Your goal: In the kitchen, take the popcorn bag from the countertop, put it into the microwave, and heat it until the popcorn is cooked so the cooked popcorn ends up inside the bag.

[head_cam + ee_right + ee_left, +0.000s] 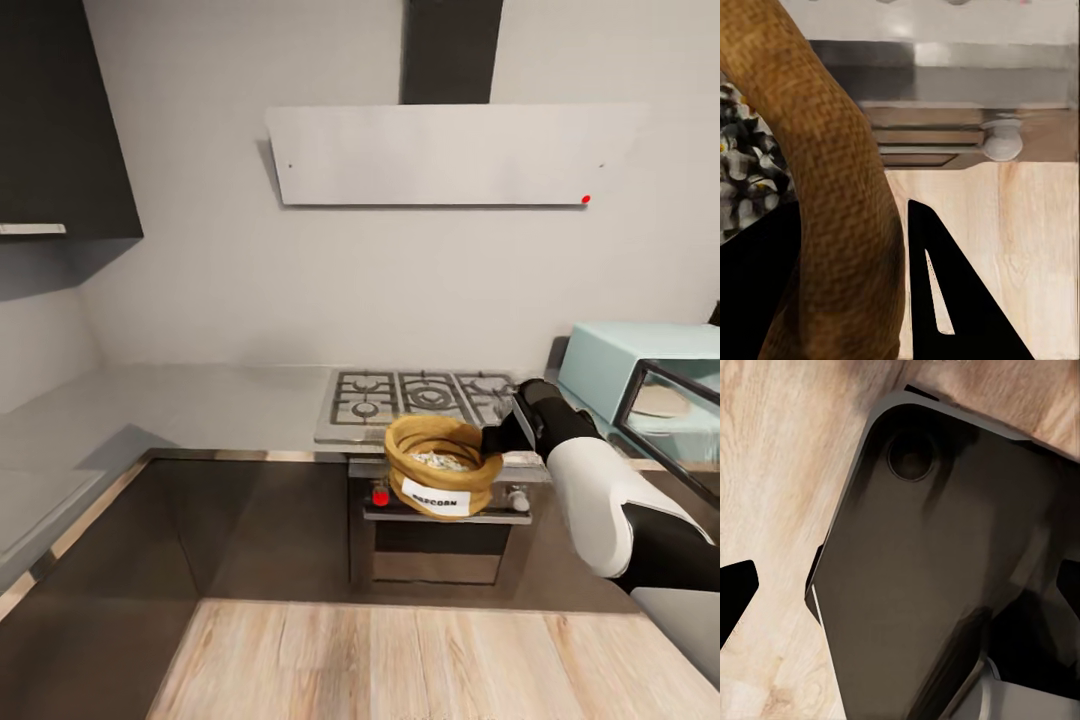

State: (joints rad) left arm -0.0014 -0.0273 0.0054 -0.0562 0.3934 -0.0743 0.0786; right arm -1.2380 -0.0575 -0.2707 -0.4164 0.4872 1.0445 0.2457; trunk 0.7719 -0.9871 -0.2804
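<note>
step: we carry the popcorn bag toward the microwave | right gripper jaws clamped on its rolled rim, bag aloft before the hob | left jaws: cannot tell | next: swing right through the open door, keep bag upright

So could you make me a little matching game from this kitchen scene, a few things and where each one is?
Things:
1. popcorn bag
2. microwave
3. gas hob
4. hood

Places:
A. on the wall above the hob
B. held by its rolled rim in the right tool, in front of the oven
C. set into the steel worktop
D. at the far right, door open

Pairs: 1-B, 2-D, 3-C, 4-A
</note>
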